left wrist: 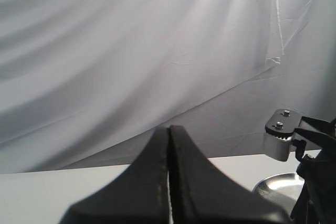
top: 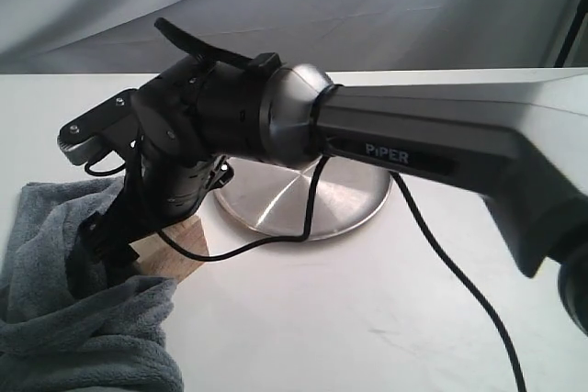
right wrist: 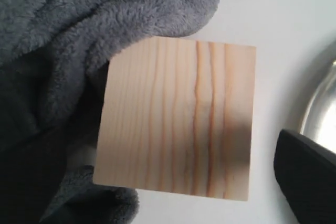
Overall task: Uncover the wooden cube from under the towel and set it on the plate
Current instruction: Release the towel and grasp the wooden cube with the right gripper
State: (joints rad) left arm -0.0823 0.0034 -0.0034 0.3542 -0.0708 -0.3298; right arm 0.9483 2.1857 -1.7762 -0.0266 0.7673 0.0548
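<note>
Right fingers (right wrist: 307, 177) straddle the wooden cube (right wrist: 176, 124), open and gripping nothing; left fingers (left wrist: 152, 182) sit closed, empty. The towel (right wrist: 79, 24) at the cube's nine o'clock may get pinched, spoiling the grip.

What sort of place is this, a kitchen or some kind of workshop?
Probably a robot test bench, not a kitchen: a bare white table, a pale cloth backdrop hung behind it, and a robot arm marked PiPER reaching across.

Fluffy fleece towel (right wrist: 63, 19), smooth grained wooden cube (right wrist: 178, 119), shiny brushed plate (top: 349, 195), probably steel
</note>
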